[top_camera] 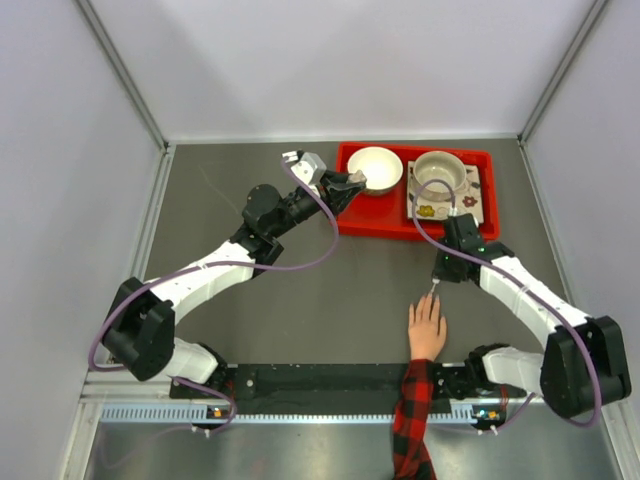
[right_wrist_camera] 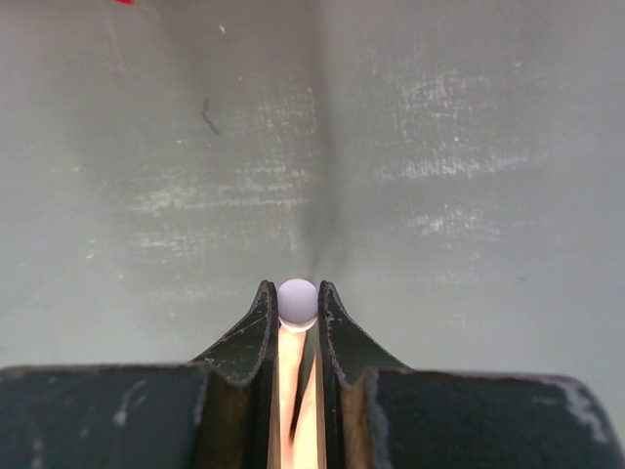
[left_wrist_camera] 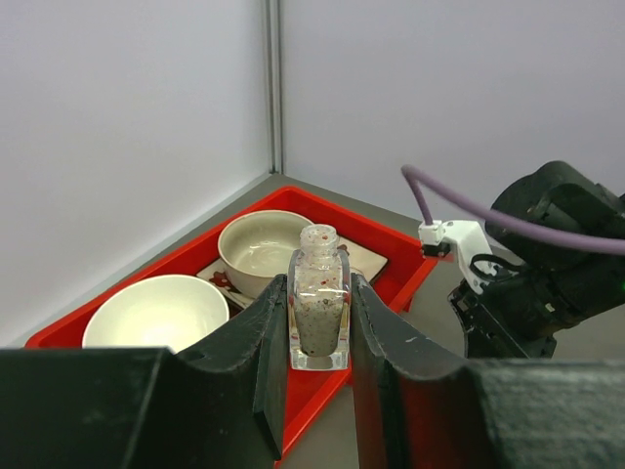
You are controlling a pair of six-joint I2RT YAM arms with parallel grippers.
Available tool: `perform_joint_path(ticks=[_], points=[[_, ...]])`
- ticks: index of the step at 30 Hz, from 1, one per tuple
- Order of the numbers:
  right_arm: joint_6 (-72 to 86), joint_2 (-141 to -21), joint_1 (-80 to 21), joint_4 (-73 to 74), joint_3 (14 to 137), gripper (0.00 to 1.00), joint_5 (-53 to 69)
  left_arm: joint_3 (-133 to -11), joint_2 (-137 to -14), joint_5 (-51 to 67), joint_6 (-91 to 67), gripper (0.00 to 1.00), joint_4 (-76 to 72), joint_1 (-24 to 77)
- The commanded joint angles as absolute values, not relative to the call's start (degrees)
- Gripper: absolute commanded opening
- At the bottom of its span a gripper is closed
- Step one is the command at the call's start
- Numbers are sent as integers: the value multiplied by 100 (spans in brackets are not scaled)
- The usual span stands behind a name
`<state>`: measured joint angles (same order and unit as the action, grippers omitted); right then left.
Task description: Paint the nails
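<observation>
Lying at the front of the bench [top_camera: 330, 310], the nails [top_camera: 431, 300] are being faced by the right claw [top_camera: 435, 284], clamped on a white cap [right_wrist_camera: 298, 301]. A glass bottle [left_wrist_camera: 319, 315] is being gripped by the left claw [left_wrist_camera: 319, 291] at the red tray [top_camera: 375, 229].

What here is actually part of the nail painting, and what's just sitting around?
In use:
- nails on the hand
- open polish bottle, held in the left claw
- white brush cap, held in the right claw

Lying about:
- red tray
- left bowl
- right bowl
- flowered mat
</observation>
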<state>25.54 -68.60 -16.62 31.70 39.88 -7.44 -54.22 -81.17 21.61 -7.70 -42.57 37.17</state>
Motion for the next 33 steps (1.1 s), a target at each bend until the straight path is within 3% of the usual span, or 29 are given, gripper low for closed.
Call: perform_joint_path(ticks=[1,33], points=[[2558,-6347,-1591,3559,4394,0,-817,-5616,-8068,2259,-923,0,-4755,3691],[2619,-6970,-1582,3102,4043,0,-510,-5713,-8218,2320,-984,0,-4746,3691]])
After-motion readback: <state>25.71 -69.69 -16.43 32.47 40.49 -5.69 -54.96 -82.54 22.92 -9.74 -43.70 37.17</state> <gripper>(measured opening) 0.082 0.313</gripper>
